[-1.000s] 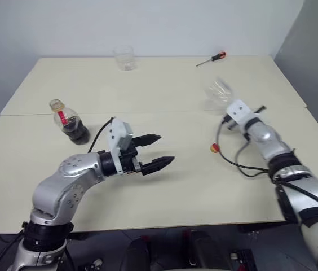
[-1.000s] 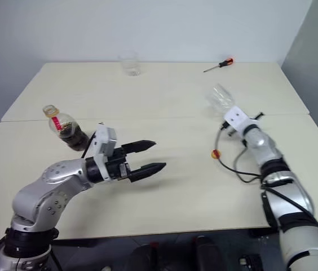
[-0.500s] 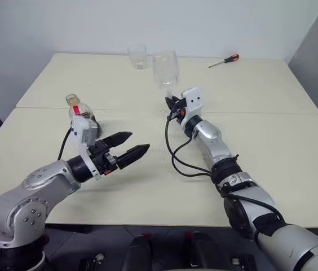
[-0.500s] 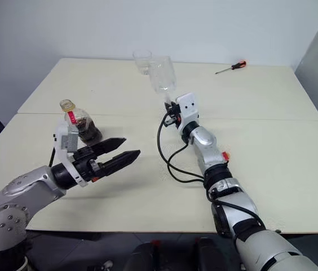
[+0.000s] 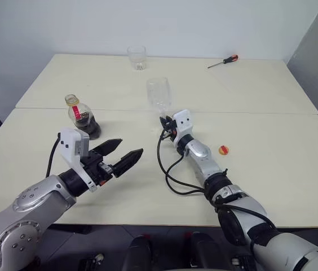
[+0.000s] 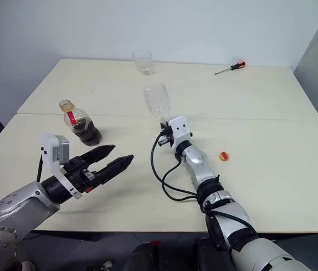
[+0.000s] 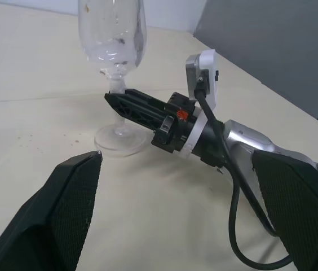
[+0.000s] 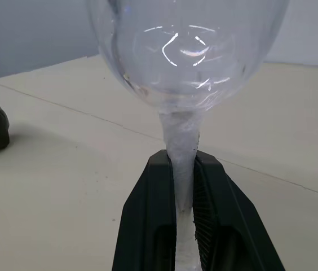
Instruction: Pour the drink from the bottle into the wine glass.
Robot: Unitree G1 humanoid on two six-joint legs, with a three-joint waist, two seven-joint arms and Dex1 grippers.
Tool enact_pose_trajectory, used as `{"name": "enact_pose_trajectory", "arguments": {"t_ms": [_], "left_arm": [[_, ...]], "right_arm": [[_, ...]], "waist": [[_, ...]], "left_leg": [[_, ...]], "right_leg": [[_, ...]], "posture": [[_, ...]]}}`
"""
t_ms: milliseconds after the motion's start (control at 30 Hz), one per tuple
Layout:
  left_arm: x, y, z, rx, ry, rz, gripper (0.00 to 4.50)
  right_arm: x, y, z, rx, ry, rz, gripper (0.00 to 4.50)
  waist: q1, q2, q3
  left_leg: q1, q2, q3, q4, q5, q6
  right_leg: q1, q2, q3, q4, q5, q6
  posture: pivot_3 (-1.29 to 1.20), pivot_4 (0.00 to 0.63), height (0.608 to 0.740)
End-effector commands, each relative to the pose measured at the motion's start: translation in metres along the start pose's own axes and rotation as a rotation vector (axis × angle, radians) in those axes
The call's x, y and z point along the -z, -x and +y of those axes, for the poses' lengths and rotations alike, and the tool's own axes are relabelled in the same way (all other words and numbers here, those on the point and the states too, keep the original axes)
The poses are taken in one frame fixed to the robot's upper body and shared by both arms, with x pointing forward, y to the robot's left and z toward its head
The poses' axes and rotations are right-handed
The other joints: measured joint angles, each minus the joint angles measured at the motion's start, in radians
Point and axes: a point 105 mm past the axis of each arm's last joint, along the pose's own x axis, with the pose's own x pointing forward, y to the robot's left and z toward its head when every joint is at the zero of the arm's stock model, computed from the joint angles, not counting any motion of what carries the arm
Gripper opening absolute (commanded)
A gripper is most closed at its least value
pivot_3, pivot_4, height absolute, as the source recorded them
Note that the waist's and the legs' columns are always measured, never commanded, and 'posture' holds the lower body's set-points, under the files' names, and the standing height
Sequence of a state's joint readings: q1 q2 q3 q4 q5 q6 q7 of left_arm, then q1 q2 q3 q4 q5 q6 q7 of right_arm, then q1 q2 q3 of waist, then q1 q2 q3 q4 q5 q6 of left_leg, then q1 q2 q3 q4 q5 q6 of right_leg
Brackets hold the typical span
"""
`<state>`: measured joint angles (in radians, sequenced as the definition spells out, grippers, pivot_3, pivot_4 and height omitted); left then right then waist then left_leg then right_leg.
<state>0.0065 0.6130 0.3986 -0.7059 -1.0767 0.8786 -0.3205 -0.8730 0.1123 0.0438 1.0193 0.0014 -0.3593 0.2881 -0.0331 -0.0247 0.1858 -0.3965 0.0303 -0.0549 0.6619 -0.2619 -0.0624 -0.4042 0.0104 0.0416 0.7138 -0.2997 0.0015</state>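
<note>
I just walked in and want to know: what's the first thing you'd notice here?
The right gripper pinches the thin stem of an empty wine glass at the table's middle. The left gripper gapes open nearby, and the bottle of dark drink stands behind it.

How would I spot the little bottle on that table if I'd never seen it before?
Start at the cream table and go to the robot's left side. The bottle stands upright there, beyond the open left gripper, apart from the wine glass that the right gripper pinches by the stem. Unlike the clear glass and the tumbler at the far edge, it holds dark drink and has a red strip at its neck.
</note>
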Motion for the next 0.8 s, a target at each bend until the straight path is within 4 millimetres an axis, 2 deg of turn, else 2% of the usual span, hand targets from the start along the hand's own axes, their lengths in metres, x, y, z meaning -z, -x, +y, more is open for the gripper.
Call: {"name": "enact_pose_trajectory", "arguments": {"t_ms": [33,233,367,767,800], "left_arm": [[-0.012,0.005,-0.005,0.009,-0.045,-0.044,4.50],[-0.014,0.016,0.009,-0.062,-0.072,-0.047,4.50],[-0.014,0.019,0.013,-0.085,-0.072,-0.053,4.50],[-0.016,0.012,0.014,-0.068,-0.083,-0.062,4.50],[-0.016,0.011,0.014,-0.065,-0.084,-0.062,4.50]], "right_arm": [[0.023,0.013,-0.006,0.000,0.031,0.090,0.16],[0.024,0.034,-0.025,0.001,0.083,0.127,0.16],[0.020,0.042,-0.028,0.000,0.090,0.140,0.16],[0.008,0.032,-0.023,-0.006,0.019,0.141,0.16],[0.006,0.031,-0.025,0.000,0.005,0.138,0.51]], "waist": [[0.000,0.000,0.000],[0.004,0.000,-0.001],[0.009,-0.001,-0.002],[0.004,-0.001,-0.002],[0.003,-0.001,-0.002]], "left_leg": [[0.000,0.000,0.000,0.000,0.000,0.000],[0.000,0.000,-0.001,0.000,0.000,0.000],[0.000,0.000,-0.002,0.000,0.000,0.000],[0.000,-0.001,-0.001,0.000,0.000,0.000],[0.000,-0.001,-0.001,0.000,0.000,0.000]], "right_leg": [[0.000,0.000,0.000,0.000,0.000,0.000],[0.001,-0.001,0.000,0.000,0.000,0.000],[0.002,-0.001,-0.001,-0.001,0.000,0.000],[0.001,0.000,-0.001,-0.001,0.000,0.000],[0.001,0.000,0.000,-0.001,0.000,0.000]], "posture": [[0.00,0.150,0.740],[0.00,0.150,0.740],[0.00,0.150,0.740],[0.00,0.150,0.740],[0.00,0.150,0.740]]}}
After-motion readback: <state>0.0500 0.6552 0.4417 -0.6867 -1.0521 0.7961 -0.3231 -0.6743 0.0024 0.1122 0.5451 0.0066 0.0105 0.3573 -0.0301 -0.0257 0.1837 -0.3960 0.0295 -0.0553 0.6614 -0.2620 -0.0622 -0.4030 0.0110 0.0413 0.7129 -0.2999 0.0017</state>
